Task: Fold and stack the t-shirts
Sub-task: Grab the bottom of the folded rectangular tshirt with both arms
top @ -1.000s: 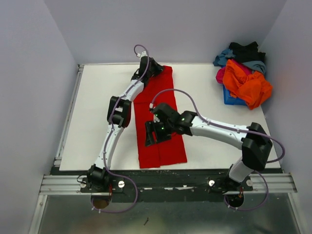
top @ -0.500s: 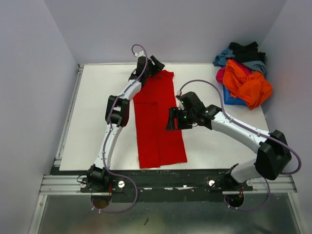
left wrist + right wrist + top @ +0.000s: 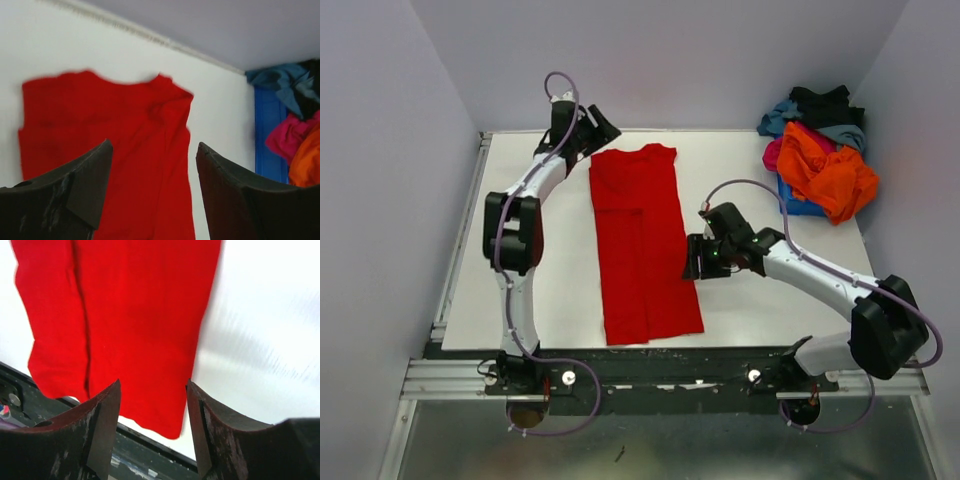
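Observation:
The bright red t-shirt (image 3: pixel 642 240) lies flat on the white table as a long strip, its sides folded in and its collar end at the back. My left gripper (image 3: pixel 601 127) hovers just beyond the back left corner of the shirt, jaws open and empty. In the left wrist view the red t-shirt (image 3: pixel 110 130) lies ahead of the left gripper (image 3: pixel 152 150). My right gripper (image 3: pixel 692 258) sits at the shirt's right edge, open. In the right wrist view the right gripper (image 3: pixel 154 385) is above the red t-shirt (image 3: pixel 130 305), near its hem corner.
At the back right a heap of shirts tops the blue bin (image 3: pixel 795 203): orange (image 3: pixel 830 170), black (image 3: pixel 825 103), grey-blue (image 3: pixel 785 115) and magenta (image 3: pixel 773 152). The black front rail (image 3: pixel 150 450) runs just past the shirt's hem. Grey walls enclose the table.
My left gripper opened, let go of the shirt's collar end and swung up and left. My right arm drew off the shirt's middle to its right edge.

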